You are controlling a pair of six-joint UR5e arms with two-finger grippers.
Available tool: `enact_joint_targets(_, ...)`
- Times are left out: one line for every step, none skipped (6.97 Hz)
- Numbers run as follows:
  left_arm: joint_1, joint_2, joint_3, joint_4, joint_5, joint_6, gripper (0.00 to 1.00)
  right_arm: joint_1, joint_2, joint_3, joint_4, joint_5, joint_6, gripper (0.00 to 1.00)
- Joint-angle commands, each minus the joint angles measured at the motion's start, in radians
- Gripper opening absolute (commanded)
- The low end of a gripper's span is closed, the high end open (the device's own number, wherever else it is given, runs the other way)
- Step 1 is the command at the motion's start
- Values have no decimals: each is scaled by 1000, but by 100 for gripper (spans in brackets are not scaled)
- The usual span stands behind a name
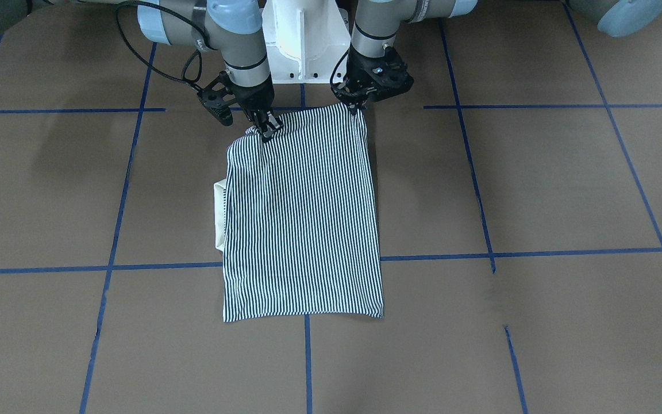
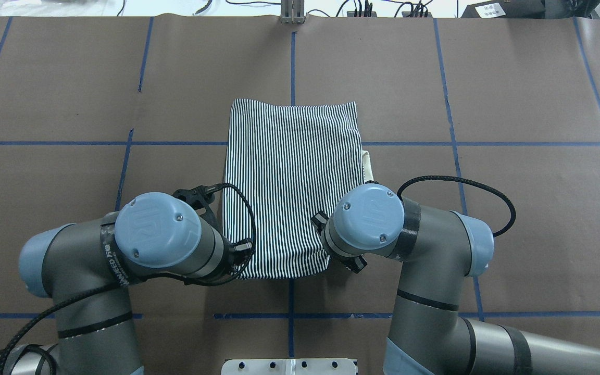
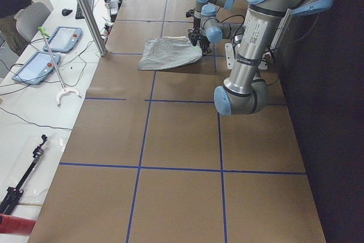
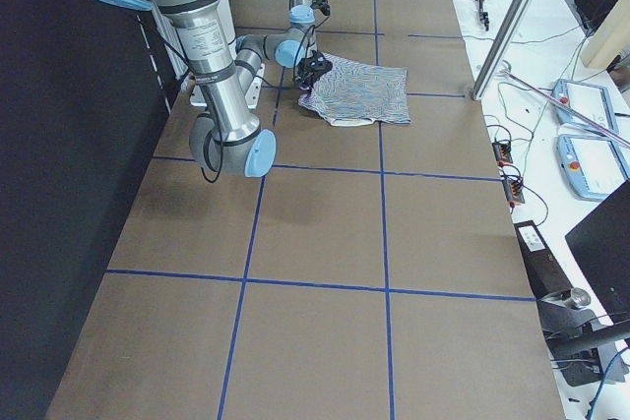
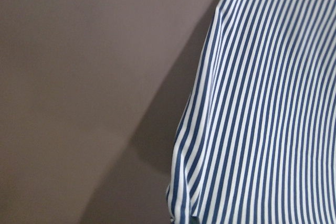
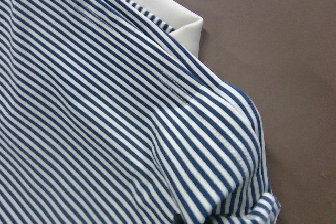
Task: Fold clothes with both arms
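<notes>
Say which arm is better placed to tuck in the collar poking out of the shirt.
Right, probably. The collar pokes out of the shirt on the side where the right gripper pinches a corner; the left gripper holds the opposite corner, across the shirt. The right must release first.

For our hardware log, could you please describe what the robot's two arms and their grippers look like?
The grey tubular left arm and its twin, the right arm, have rounded light-blue joint caps with an embossed logo, black bands and looping black braided cables. The black two-finger left gripper and right gripper end in slender tips.
</notes>
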Motion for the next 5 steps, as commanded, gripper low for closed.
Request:
enact_joint_targets(53,4,-26,27,-15,-6,0,-50,-11,48,4,-1,-1,0)
enact_joint_targets(53,7,-20,27,-15,-5,0,-70,-9,34,6,-16,-4,0)
enact_joint_targets(33,18,-15,30,-10,-6,0,-70,-7,28,6,-18,-49,0)
enact_joint_targets(-2,27,-11,43,-10,-5,0,-72,-3,5,9,-25,-88,0)
enact_joint_targets(-13,22,12,38,-9,-3,0,-70,2,-11,12,-54,-135,0)
